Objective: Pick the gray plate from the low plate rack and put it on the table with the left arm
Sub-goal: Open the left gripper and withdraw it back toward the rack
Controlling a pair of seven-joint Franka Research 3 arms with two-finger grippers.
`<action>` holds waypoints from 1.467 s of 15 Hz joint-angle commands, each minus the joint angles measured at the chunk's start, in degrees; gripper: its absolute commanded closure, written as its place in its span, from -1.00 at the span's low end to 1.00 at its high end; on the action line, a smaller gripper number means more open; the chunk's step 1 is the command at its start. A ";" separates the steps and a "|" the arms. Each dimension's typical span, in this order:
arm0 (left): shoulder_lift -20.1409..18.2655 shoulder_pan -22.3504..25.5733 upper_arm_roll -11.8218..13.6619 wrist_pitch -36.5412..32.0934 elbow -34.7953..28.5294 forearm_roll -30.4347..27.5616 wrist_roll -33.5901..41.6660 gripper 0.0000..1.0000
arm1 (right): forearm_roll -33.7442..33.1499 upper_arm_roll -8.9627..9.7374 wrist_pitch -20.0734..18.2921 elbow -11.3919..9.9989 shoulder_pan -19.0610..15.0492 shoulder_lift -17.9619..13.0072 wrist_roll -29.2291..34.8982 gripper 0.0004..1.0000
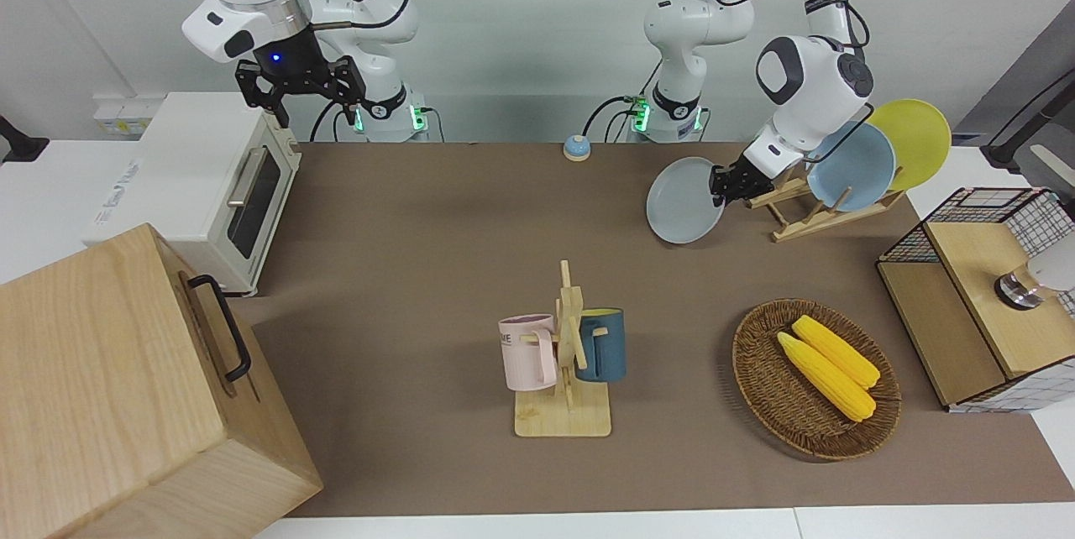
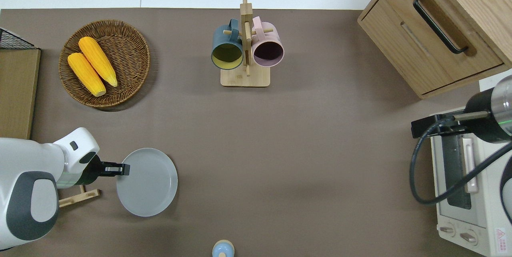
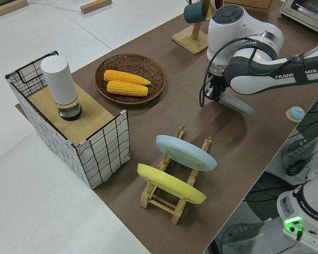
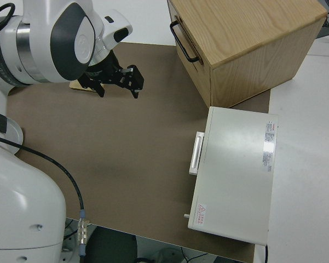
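Observation:
The gray plate (image 1: 682,211) is tilted and low over the brown table (image 1: 420,270), beside the low plate rack (image 1: 798,216) on the side toward the right arm's end. My left gripper (image 1: 721,185) is shut on the plate's rim. The overhead view shows the same grip (image 2: 122,169) on the plate (image 2: 150,183), over bare table next to the rack (image 2: 78,197). I cannot tell whether the plate's lower edge touches the table. The rack holds a light blue plate (image 1: 852,165) and a yellow plate (image 1: 920,136). My right gripper (image 1: 302,94) is parked and open.
A mug stand (image 1: 567,354) with two mugs stands mid-table. A wicker basket (image 1: 756,371) with two corn cobs and a wire-sided shelf (image 1: 983,295) are toward the left arm's end. A toaster oven (image 1: 210,178) and wooden cabinet (image 1: 126,388) are at the right arm's end. A small blue bell (image 1: 576,148) sits near the robots.

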 commanded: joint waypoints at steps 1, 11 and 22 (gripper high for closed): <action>1.24 -0.73 -0.21 2.86 -1.61 -0.39 0.47 0.20 | 0.43 0.38 -0.83 0.35 -0.41 -0.14 0.01 -0.98; 1.07 -0.73 -0.21 2.51 1.64 1.72 -0.05 -1.00 | 0.43 0.38 -0.83 0.35 -0.41 -0.14 0.01 -0.98; 0.63 -0.64 -0.21 -11.45 19.38 9.36 -2.60 -1.00 | 0.43 0.38 -0.83 0.35 -0.41 -0.14 0.01 -0.97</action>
